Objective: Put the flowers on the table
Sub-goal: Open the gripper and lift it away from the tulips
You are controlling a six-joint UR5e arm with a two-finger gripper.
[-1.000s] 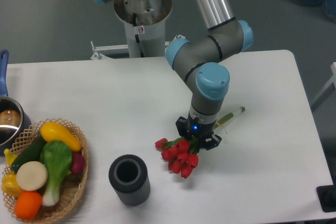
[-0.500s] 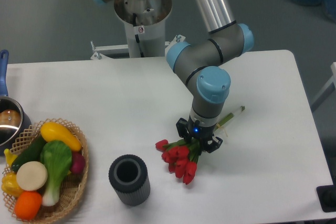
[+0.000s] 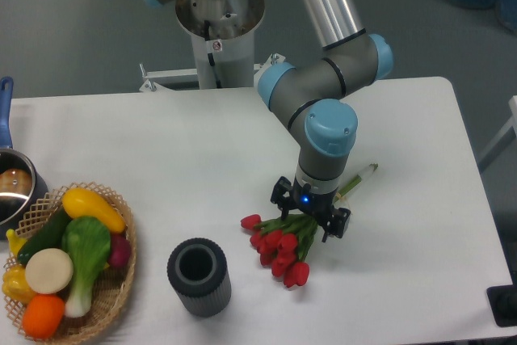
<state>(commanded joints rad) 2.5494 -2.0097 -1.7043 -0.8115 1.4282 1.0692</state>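
Since second ago: gripper stayed about level, fingers spread wider; flowers slid slightly toward near edge, heads fanned out. Jaws now look parted, straddling stems just behind blooms; whether they pinch anything, cannot tell, wrist blocks view. Bunch lies flat on table, red heads poking out toward grey cup, stem ends sticking out far side under arm. Risk: on lift, finger snags twine or leaf, drags bunch along. Basket well apart, left.

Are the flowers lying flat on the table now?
Lying down: flowers stretch sideways across the table, blooms low. Full contact cannot be told; the gripper covers the stems.
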